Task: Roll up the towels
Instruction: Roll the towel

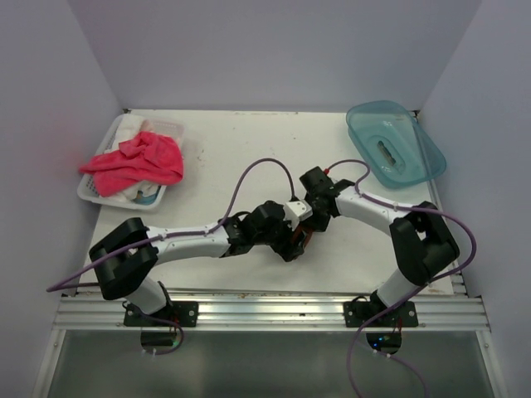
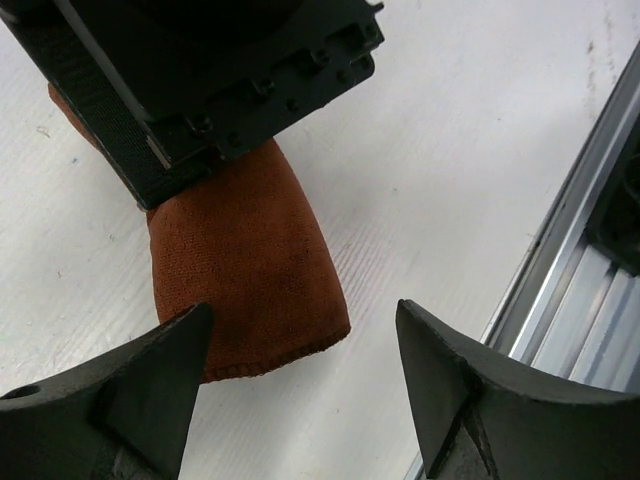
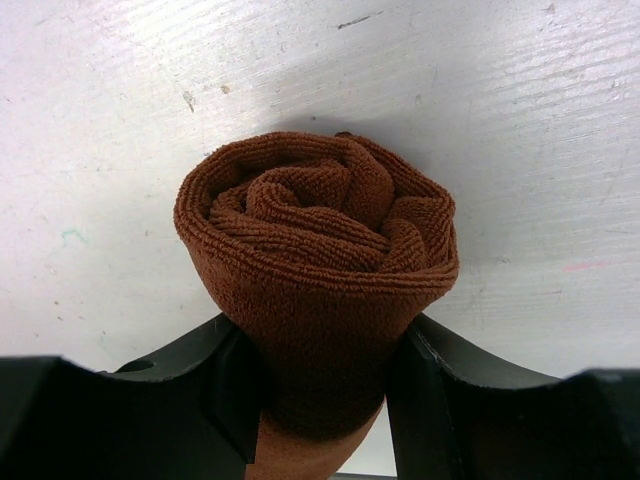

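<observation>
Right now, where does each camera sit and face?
Top: above, behind, looking down on the table; left arm and right arm show.
Left wrist: on its arm, looking past the open left pincer at the rust-brown towel.
Right wrist: on its arm, facing the towel's spiral end clamped in the right pincer.
Shared: both wrists see that towel.

Landmark: rust-brown towel (image 3: 320, 250), rolled, lying mid-table.
On the roll: the right gripper (image 3: 325, 350) clamps both its sides, so I get no way in there.
At the roll's free end: the left gripper (image 2: 302, 310) has its jaws spread wide, with bare table (image 2: 450, 150) between the cloth and one finger.
Nearer me than the roll: the aluminium rail (image 2: 560, 260) bars the edge.
Far left of the roll: white basket (image 1: 91, 192) under the pink-red towel (image 1: 133, 162).
Far right of the roll: teal tray (image 1: 394, 141).
Beyond the roll: open tabletop, passable.
</observation>
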Controlling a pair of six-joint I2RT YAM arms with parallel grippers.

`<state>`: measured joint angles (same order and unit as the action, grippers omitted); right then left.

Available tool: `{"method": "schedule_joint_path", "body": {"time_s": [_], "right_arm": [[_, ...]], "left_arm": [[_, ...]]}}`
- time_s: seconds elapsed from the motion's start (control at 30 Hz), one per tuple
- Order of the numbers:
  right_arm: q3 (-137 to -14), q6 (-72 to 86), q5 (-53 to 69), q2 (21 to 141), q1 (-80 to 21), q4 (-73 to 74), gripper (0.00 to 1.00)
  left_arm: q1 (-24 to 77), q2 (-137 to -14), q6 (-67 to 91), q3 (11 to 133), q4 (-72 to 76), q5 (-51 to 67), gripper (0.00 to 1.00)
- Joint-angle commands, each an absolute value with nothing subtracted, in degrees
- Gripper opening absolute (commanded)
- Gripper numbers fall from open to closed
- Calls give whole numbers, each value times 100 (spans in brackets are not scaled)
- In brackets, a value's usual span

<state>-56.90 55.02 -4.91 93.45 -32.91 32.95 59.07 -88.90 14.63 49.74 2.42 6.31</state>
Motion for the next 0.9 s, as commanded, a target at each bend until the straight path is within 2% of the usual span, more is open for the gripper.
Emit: {"method": "schedule_joint_path", "body": {"time_s": [0.0, 0.37, 0.5, 0.63, 0.87], "right_arm": [[-5818, 5353, -510, 9457, -3243, 3674, 47], [-5827, 5335, -281, 9237, -3129, 3753, 51], [-5845, 5309, -273, 9185, -3120, 3771, 56], [-5810, 5265, -237, 9001, -3094, 3753, 72], [-5853, 5019, -131, 8509, -2971, 3840, 85]], "left_arm": [[6064, -9078, 1099, 5176, 448, 123, 78], [6144, -9492, 1133, 5221, 738, 35, 77], [6144, -9615, 1292, 5125, 870, 44, 69], [6082, -9624, 1555, 4975, 1150, 472, 62], [5450, -9562, 2284, 4527, 1863, 1746, 61]]}}
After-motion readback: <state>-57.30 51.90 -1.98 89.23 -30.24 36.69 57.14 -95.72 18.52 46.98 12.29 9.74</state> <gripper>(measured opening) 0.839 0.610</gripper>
